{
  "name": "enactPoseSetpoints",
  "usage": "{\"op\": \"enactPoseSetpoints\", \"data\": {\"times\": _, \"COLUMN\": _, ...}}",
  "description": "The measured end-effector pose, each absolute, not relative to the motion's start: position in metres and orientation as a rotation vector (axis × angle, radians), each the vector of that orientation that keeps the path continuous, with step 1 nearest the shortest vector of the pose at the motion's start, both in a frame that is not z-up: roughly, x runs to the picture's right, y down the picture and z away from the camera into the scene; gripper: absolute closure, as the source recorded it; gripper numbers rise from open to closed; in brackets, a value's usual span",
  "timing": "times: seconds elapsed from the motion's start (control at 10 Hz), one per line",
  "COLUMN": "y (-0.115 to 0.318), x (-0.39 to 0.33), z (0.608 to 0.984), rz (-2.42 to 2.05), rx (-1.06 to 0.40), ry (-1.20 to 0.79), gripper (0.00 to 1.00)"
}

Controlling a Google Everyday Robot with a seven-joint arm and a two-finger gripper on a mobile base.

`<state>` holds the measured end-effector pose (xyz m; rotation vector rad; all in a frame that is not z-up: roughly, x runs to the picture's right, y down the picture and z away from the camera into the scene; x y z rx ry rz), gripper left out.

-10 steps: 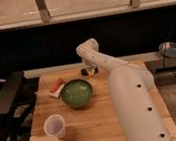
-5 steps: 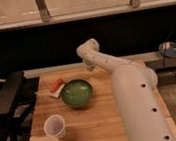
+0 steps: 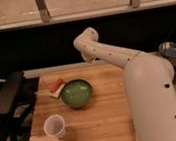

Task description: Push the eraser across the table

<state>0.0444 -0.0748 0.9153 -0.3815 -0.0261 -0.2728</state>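
The table (image 3: 108,125) is a light-brown plank top. My white arm rises from the lower right and bends at an elbow (image 3: 89,36) above the table's far edge. The gripper (image 3: 88,60) hangs below that bend at the far edge, behind the green bowl (image 3: 76,93), and is mostly hidden by the arm. The black eraser does not show; it is hidden or out of view. No dark block lies on the visible wood.
An orange-red stick with a white piece (image 3: 57,87) lies left of the bowl. A white cup (image 3: 55,126) stands at the front left. A black chair (image 3: 5,101) stands off the table's left side. A grey round object (image 3: 170,49) is at the right.
The arm's upper bend has risen and the wrist has drawn up toward the far edge. The dark spot seen below the wrist earlier no longer shows. Bowl, cup and stick have not moved.
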Motion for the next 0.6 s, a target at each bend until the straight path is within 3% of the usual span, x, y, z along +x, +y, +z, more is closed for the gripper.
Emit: {"op": "enactPoseSetpoints", "data": {"times": 0.6, "y": -0.067, "x": 0.026, "z": 0.912, "rz": -0.315, "rx": -0.402, "ry": -0.009, "gripper": 1.0}}
